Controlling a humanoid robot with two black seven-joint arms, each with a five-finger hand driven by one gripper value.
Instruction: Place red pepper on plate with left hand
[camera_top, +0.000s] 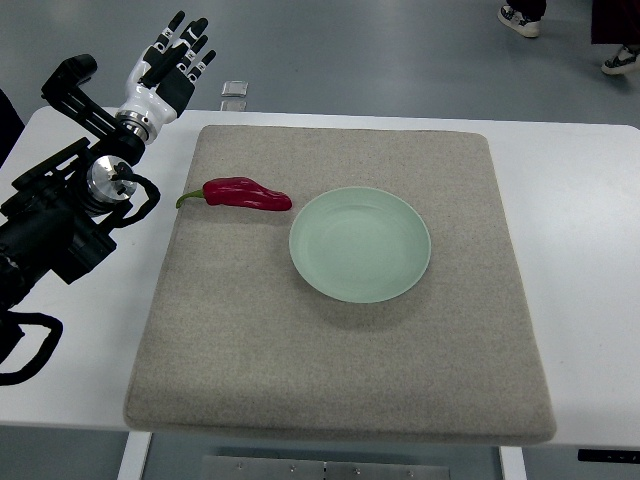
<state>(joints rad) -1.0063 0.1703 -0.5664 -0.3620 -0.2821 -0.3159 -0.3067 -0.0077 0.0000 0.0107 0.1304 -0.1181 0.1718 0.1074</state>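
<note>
A red pepper (245, 194) with a green stem lies on the grey mat, just left of a pale green plate (360, 243), its tip close to the plate's rim. My left hand (172, 62) is raised at the upper left, beyond the mat's far left corner. Its fingers are straight and spread, and it holds nothing. It is well apart from the pepper. The right arm does not show.
The grey felt mat (340, 360) covers most of the white table (590, 250). A small clear object (234, 93) sits at the table's far edge. A person's shoes (520, 18) show on the floor at the top right.
</note>
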